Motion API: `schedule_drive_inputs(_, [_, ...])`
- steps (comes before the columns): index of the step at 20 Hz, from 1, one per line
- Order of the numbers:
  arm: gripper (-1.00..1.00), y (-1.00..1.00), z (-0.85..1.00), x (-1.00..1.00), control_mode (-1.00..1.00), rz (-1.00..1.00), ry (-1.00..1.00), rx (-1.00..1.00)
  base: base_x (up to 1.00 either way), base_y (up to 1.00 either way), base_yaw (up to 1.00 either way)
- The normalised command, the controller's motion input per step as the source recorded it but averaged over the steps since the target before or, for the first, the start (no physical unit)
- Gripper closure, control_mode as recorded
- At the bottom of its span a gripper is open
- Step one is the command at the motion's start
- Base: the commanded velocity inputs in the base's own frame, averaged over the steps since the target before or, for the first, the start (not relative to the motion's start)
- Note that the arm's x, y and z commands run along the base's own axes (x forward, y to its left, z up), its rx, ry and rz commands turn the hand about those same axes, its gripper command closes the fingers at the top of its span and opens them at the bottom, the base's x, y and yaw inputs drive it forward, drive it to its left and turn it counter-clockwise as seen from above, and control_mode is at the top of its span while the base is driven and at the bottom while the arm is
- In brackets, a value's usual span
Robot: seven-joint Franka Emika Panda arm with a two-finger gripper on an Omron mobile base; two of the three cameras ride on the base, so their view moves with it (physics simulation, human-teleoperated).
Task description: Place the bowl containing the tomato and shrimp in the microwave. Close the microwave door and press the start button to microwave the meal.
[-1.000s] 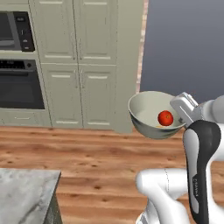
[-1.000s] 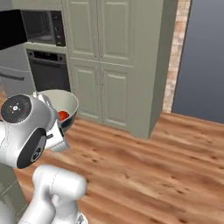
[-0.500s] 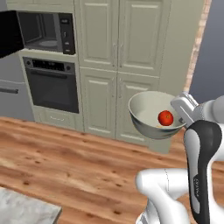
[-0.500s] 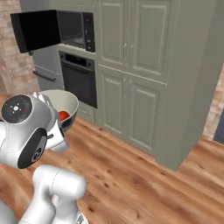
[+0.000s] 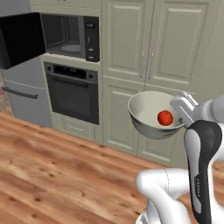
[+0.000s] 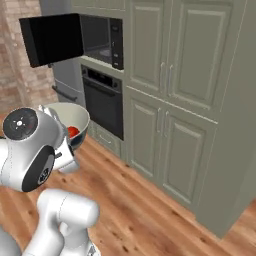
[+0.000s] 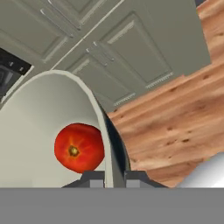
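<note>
1. Left base view: we carry the bowl [image 5: 153,114] high in front of the arm, roughly level, so its contents do not spill while the base drives. The gripper [image 5: 186,109] pinches the bowl's rim on the side toward the arm, which leaves the far side free to lead into an opening. The tomato [image 5: 165,117] lies low inside, near the gripped side. The microwave [image 5: 70,37] sits up and to the left, set in beige cabinetry above the oven [image 5: 73,92], with the microwave door [image 5: 22,38] swung wide to the left. We judge the cavity ready to receive the bowl, and the bowl well apart from it.

2. Right base view: the bowl [image 6: 70,120] rides just behind the arm's big joint, with the tomato [image 6: 73,131] half hidden by it. The microwave [image 6: 102,40] stands ahead and above, its door [image 6: 52,39] open toward us. We judge the bowl must go up and forward from here. Whether its carried height suits the cavity we cannot tell.

3. Hand view: the gripper [image 7: 114,177] is clenched on the bowl's [image 7: 39,122] thin wall, one fingertip inside and one outside, a grip that suits a deep rim. The tomato [image 7: 79,147] rests right beside the inner fingertip. We cannot make out the shrimp in the bowl.
</note>
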Motion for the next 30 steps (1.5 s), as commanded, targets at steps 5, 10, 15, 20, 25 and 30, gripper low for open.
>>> schedule_drive_inputs(5, [1.00,0.00,0.00,0.00,1.00,0.00,0.00,0.00,1.00,0.25,0.10])
schedule_drive_inputs(10, [1.00,0.00,0.00,0.00,1.00,0.00,0.00,0.00,1.00,0.32,0.01])
schedule_drive_inputs(15, [1.00,0.00,0.00,0.00,1.00,0.00,0.00,0.00,1.00,0.28,-0.09])
schedule_drive_inputs(20, [1.00,0.00,0.00,0.00,1.00,0.00,0.00,0.00,0.97,0.31,-0.17])
schedule_drive_inputs(25, [1.00,0.00,0.00,0.00,1.00,0.00,0.00,0.00,0.79,0.29,-0.30])
schedule_drive_inputs(30, [1.00,0.00,0.00,0.00,1.00,0.00,0.00,0.00,0.54,0.31,-0.37])
